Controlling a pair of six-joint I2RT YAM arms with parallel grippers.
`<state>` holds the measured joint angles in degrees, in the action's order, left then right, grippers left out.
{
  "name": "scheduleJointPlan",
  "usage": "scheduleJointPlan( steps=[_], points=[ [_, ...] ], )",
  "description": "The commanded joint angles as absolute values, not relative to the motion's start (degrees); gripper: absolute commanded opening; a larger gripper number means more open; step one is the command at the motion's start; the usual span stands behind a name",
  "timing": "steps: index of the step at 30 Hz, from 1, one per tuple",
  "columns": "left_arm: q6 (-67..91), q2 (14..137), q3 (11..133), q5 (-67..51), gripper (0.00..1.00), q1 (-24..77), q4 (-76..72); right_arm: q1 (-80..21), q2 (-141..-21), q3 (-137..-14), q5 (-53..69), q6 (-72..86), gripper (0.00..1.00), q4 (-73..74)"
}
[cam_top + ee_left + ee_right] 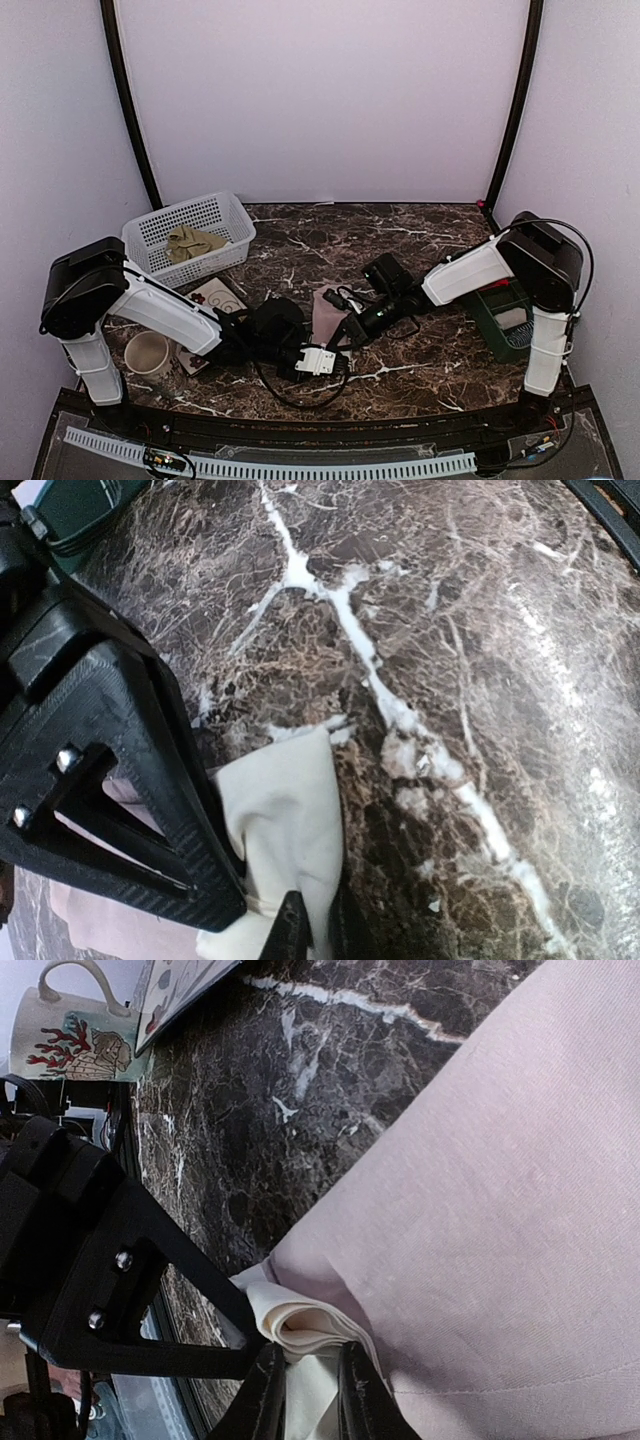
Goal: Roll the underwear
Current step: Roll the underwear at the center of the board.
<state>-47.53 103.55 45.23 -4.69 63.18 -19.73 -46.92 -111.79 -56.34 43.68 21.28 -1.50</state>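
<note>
Marble desk (430, 350). Right claw (308, 1400) letting go of pink underwear (480, 1210) at its cream waistband (300, 1325); left claw (312, 932) seemingly clamped there. We judge rolling barely begun; next, turn hem over evenly.

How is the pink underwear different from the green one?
The pink underwear is dusty pink with a cream edge; the green one is plain olive. The pink one lies spread on the marble table; the green one sits crumpled in the white basket. Both are soft cloth, not rolled.
</note>
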Motion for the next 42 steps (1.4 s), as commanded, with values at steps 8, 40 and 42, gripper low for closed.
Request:
scheduleJointPlan(
  steps=[8,40,42],
  points=[
    [-32.4,99.4,47.9,-13.9,0.0,63.8,-5.4,-46.8,-95.0,-45.5,32.5,17.4,0.41,-5.5],
    [-23.7,124.7,71.1,-57.8,0.03,48.5,23.8,-68.5,-82.4,-26.3,9.4,-18.5,0.56,-26.8],
    [-23.9,125.1,71.4,-57.8,0.03,48.4,23.8,-68.6,-84.9,-27.4,8.9,-20.6,0.55,-27.9]
  ],
)
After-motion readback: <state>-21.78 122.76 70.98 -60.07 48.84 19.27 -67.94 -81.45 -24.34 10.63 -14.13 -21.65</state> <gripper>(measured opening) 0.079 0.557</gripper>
